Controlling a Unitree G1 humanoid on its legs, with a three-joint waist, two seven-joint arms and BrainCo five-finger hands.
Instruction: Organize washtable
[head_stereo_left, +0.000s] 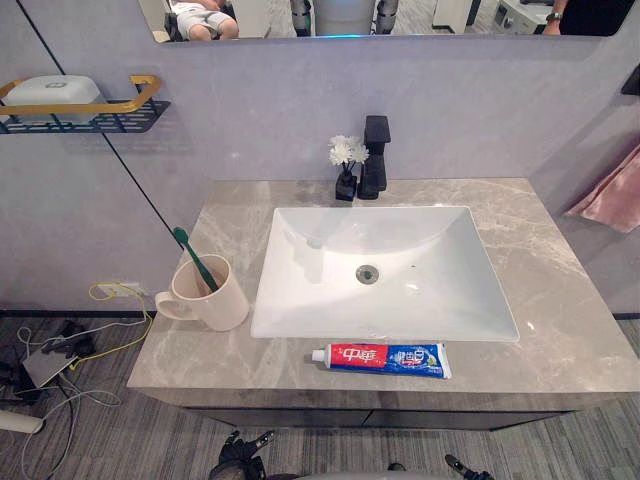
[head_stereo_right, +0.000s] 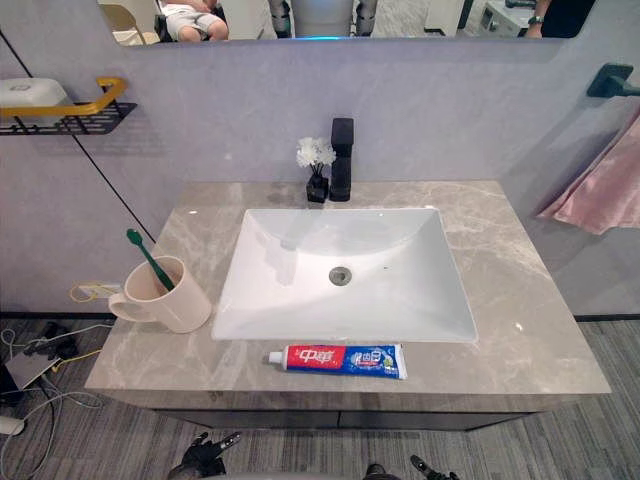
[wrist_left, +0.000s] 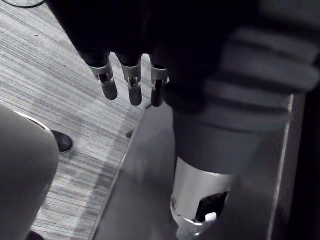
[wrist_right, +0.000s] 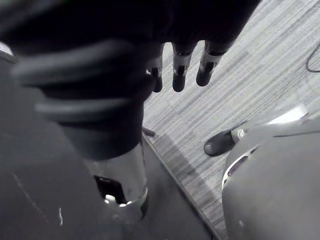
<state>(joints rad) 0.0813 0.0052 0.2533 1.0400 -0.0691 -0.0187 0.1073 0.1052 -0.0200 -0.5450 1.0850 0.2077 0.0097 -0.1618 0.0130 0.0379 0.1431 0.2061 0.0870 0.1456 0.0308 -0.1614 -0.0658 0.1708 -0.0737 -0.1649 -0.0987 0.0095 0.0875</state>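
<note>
Eye views: toothpaste (head_stereo_left: 381, 359) lying flat at bench (head_stereo_left: 560, 300) front edge, before sink (head_stereo_left: 420, 300); toothbrush (head_stereo_left: 193, 256) leaning in mug (head_stereo_left: 215, 305), bench left.
Left wrist view: left hand (wrist_left: 133, 87) open, fingers straight, empty, over floor (wrist_left: 55, 80).
Right wrist view: right hand (wrist_right: 179, 75) open, fingers straight, empty, over floor.

- My left hand (wrist_left: 134, 85) and right hand (wrist_right: 179, 75): silver fingers, dark tips, dark ribbed covers.
- Floor (wrist_left: 45, 80) beneath my hands: grey, finely striped.
- Countertop (head_stereo_left: 560, 300): grey marble, pale veins.
- Sink (head_stereo_left: 450, 300): white.
- Cup (head_stereo_left: 218, 305): cream.
- Toothbrush (head_stereo_left: 192, 255): green.
- Toothpaste tube (head_stereo_left: 385, 358): red and blue, white cap.
- Faucet (head_stereo_left: 376, 150): black.
- Flowers (head_stereo_left: 347, 150): white, in a black vase (head_stereo_left: 346, 187).
- Towel (head_stereo_left: 612, 195): pink.
</note>
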